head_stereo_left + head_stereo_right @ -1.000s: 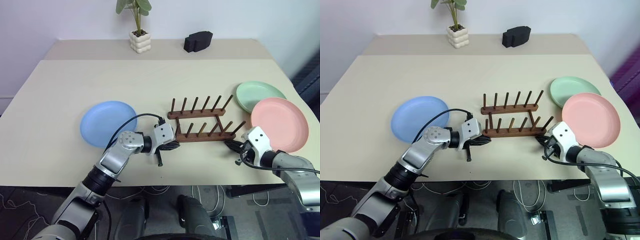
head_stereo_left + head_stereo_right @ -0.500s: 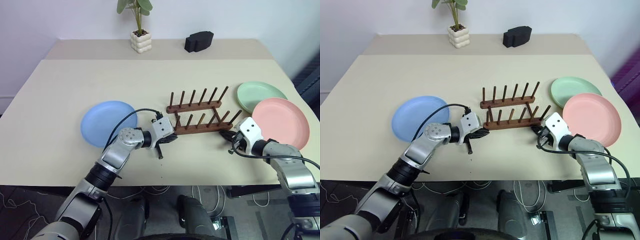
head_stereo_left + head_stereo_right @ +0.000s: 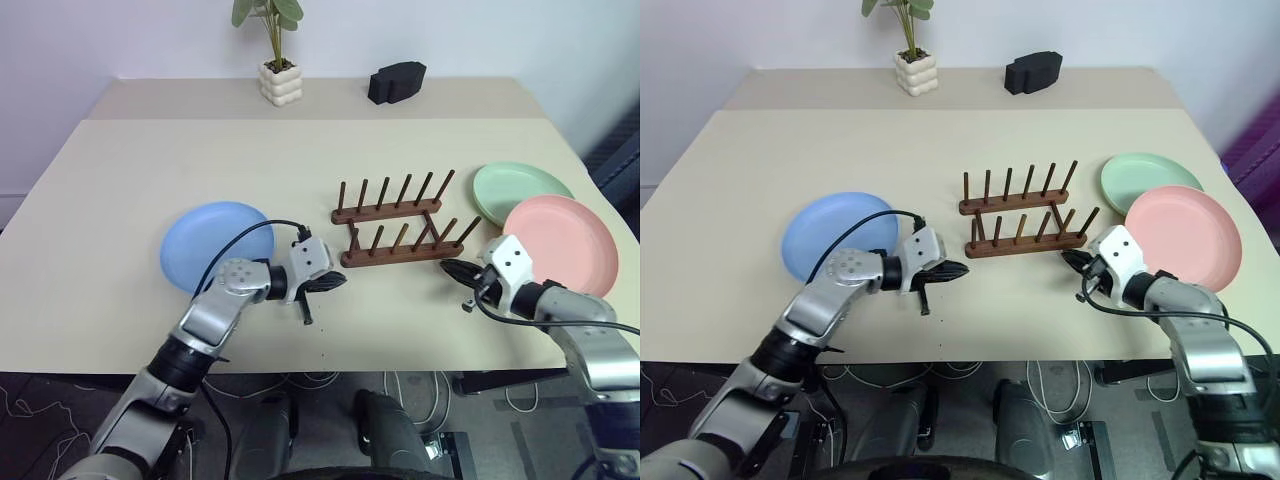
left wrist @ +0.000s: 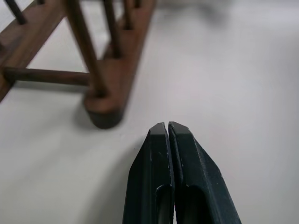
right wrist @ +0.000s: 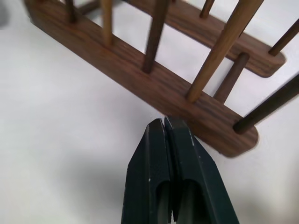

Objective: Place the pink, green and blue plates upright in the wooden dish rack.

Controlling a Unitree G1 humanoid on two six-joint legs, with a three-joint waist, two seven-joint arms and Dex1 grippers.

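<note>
The wooden dish rack (image 3: 395, 232) stands empty at mid-table, its pegs upright. A blue plate (image 3: 213, 245) lies flat to its left. The green plate (image 3: 520, 188) and the pink plate (image 3: 562, 245) lie flat to its right, with the pink one overlapping the green one's near edge. My left gripper (image 3: 338, 283) is shut and empty, a short gap from the left end of the near rail (image 4: 105, 109). My right gripper (image 3: 447, 267) is shut and empty, its tip (image 5: 164, 124) right at the right end of the near rail (image 5: 140, 70); I cannot tell if it touches.
A potted plant (image 3: 279, 72) and a black object (image 3: 397, 82) stand at the table's far edge. Bare tabletop (image 3: 230, 160) stretches behind the rack and the blue plate. The near table edge runs just under both arms.
The rack has slid a little away from me and turned slightly counterclockwise on the table. My left gripper drew back to the left, off the rack's end. My right gripper moved up-left with the rack's right end.
</note>
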